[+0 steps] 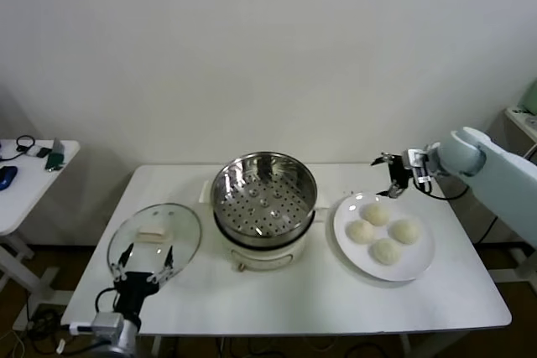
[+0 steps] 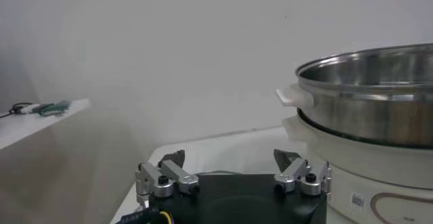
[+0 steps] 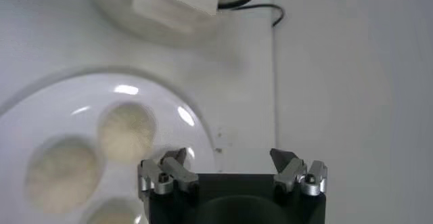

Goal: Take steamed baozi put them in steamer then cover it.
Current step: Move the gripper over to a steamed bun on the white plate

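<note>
The steamer (image 1: 263, 199), a shiny steel pot with a perforated tray floor on a white base, stands uncovered and empty mid-table. Four cream-white baozi (image 1: 375, 214) lie on a white plate (image 1: 417, 259) to its right. The clear glass lid (image 1: 155, 232) lies flat to the steamer's left. My right gripper (image 1: 393, 178) is open and empty, above the table by the plate's far edge. In the right wrist view it (image 3: 230, 161) hangs past the plate's rim (image 3: 40, 117), near one baozi (image 3: 126, 132). My left gripper (image 1: 144, 262) is open and empty at the lid's near edge.
The white table (image 1: 336, 299) carries everything. A small side table (image 1: 33, 165) with small items stands at far left, and a shelf edge (image 1: 524, 115) at far right. The left wrist view shows the steamer's side (image 2: 379, 90) beyond my left gripper (image 2: 230, 159).
</note>
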